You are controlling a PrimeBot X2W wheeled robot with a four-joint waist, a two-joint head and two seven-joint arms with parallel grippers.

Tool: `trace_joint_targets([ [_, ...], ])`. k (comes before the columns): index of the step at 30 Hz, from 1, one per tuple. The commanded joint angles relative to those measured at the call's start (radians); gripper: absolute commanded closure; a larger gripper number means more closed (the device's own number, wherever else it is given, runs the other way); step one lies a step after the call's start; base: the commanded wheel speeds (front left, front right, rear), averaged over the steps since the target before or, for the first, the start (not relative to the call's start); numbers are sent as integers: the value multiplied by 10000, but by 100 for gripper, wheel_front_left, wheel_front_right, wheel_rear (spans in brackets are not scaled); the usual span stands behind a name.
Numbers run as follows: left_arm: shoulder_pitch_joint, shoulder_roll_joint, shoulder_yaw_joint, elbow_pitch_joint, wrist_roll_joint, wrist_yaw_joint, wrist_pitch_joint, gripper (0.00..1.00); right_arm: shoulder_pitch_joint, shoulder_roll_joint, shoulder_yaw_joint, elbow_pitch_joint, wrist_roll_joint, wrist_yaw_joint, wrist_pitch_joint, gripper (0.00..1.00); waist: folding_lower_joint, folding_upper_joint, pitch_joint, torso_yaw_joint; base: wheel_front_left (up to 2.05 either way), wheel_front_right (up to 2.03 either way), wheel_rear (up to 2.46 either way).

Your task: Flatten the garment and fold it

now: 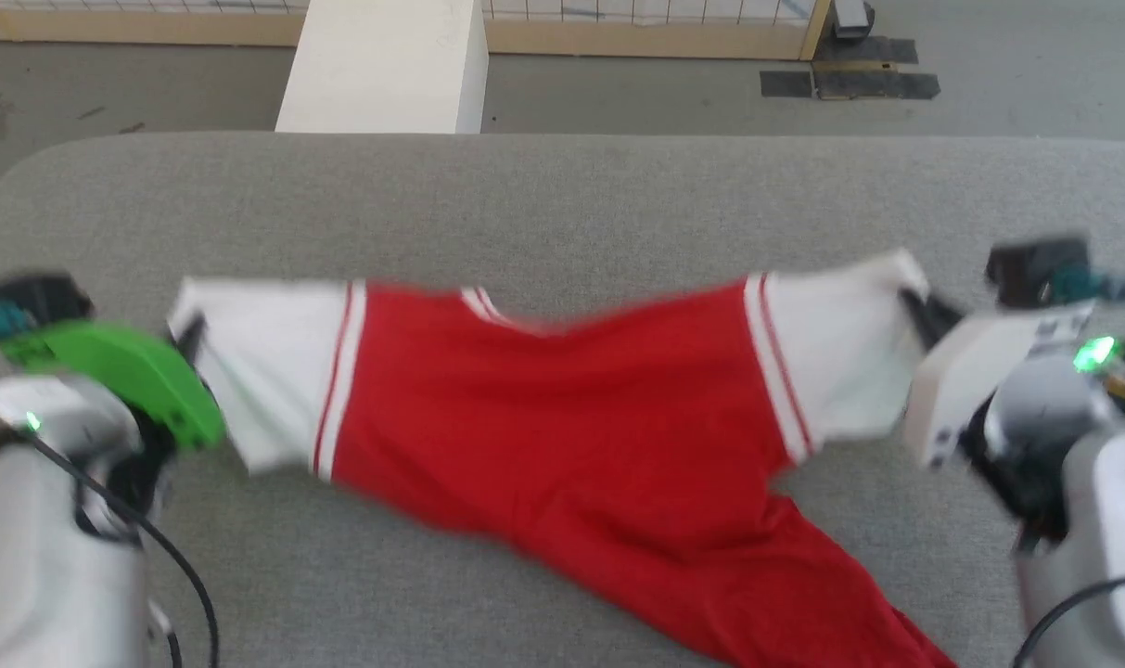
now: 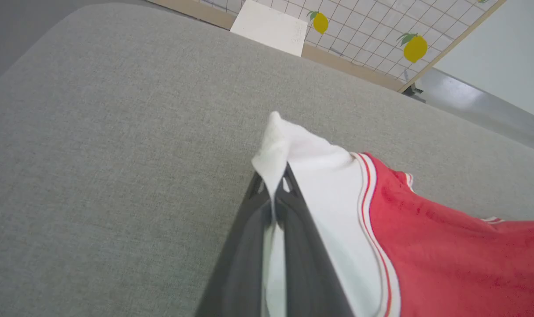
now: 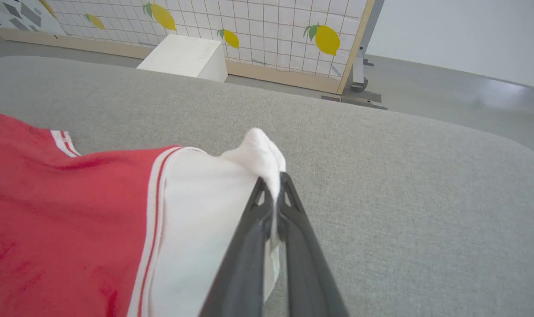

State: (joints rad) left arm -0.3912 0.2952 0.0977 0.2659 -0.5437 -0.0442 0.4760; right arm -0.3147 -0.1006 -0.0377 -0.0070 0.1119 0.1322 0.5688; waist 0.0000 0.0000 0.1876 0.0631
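Nearest the lens, the L gripper (image 2: 275,176) has its two long dark fingers pinched tight on the tip of the white short L sleeve (image 2: 324,189) w/ thin red stripes. A tuft of cloth pokes past the fingertips and there is no gap btwn them. The R gripper (image 3: 275,180) is likewise clamped on the tip of the R sleeve (image 3: 205,207). Landmark is the cream rectangular box (image 1: 386,65) on the floor beyond the grey fabric-covered table (image 1: 562,204). The bright red soft-cloth T-shirt (image 1: 571,408) lies on that table on the near side of the box, pulled crosswise. The L gripper is near-left of the box and the R gripper well off to its near-right. Probable reason for the two-corner hold: tension across the shoulders draws the chest smooth, i.e. the flattening step, w/ folding not yet begun. The hem end slants away from the box toward the near-right, rumpled and running out of the head view, so the body prob. needs straightening first. Pose: both pale forearms come in from the near corners and the fingers angle inward toward the shirt, well above the table. The head view is blurred, but the sleeve tips are lifted clear of the table.
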Motion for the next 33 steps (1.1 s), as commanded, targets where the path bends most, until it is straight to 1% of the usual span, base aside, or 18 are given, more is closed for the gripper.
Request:
trace_joint_targets([
  [1, -469, 125, 104, -229, -129, -73, -124, 100, -490, -307, 75, -93, -85, -15, 124, 100, 0, 0, 182, -10, 0, 0, 0],
  [2, -1392, 119, 313, -745, -374, -6, -275, 100, -1736, -1006, 357, 11, -63, -15, 365, 100, 0, 0, 504, -40, 0, 0, 0],
  [6, -2645, 263, 444, -1194, -237, 266, -591, 100, -3551, -1755, 787, 432, 13, -15, 496, 100, 0, 0, 1014, -130, 0, 0, 0],
  [8, -3301, 314, 526, -1345, -104, 468, -858, 100, -4559, -1784, 893, 758, 527, -15, 410, 100, 0, 0, 1307, -219, 0, 0, 0],
  [9, -3688, 304, 566, -1399, -67, 578, -1004, 100, -5136, -1960, 985, 937, 521, -15, 304, 100, 0, 0, 1473, -251, 0, 0, 0],
  [11, -4367, 313, 637, -1430, 74, 792, -1340, 100, -6069, -2386, 1334, 1270, 257, -15, 132, 100, 0, 0, 1733, -300, 0, 0, 0],
  [13, -5075, 312, 717, -1386, 216, 1023, -1718, 100, -6983, -2582, 1520, 1634, 63, -15, -113, 100, 0, 0, 1978, -351, 0, 0, 0],
  [15, -5805, 335, 815, -1261, 332, 1224, -2116, 100, -7869, -2644, 1630, 1979, -128, -15, -414, 100, 0, 0, 2211, -412, 0, 0, 0],
  [19, -7118, 424, 1024, -936, 409, 1370, -2980, 100, -9467, -2725, 1772, 2523, -701, -15, -1273, 100, 0, 0, 2577, -498, 0, 0, 0],
  [23, -8093, 343, 1307, -523, 84, 1145, -3945, 100, -10682, -2668, 1735, 3036, -1336, -15, -2184, 100, 0, 0, 2758, -562, 0, 0, 0],
  [26, -8368, 303, 1441, -200, -62, 943, -4539, 100, -11064, -2512, 1546, 3375, -1701, -15, -2789, 100, 0, 0, 2792, -589, 0, 0, 0],
  [30, -7826, 306, 1148, 442, 31, 513, -4685, 100, -10526, -2311, 1481, 3966, -1687, -15, -3208, 100, 0, 0, 2667, -588, 0, 0, 0],
  [33, -6891, 360, 788, 823, 237, 130, -4627, 100, -9591, -2298, 1578, 4266, -1388, -15, -3471, 100, 0, 0, 2470, -572, 0, 0, 0],
])
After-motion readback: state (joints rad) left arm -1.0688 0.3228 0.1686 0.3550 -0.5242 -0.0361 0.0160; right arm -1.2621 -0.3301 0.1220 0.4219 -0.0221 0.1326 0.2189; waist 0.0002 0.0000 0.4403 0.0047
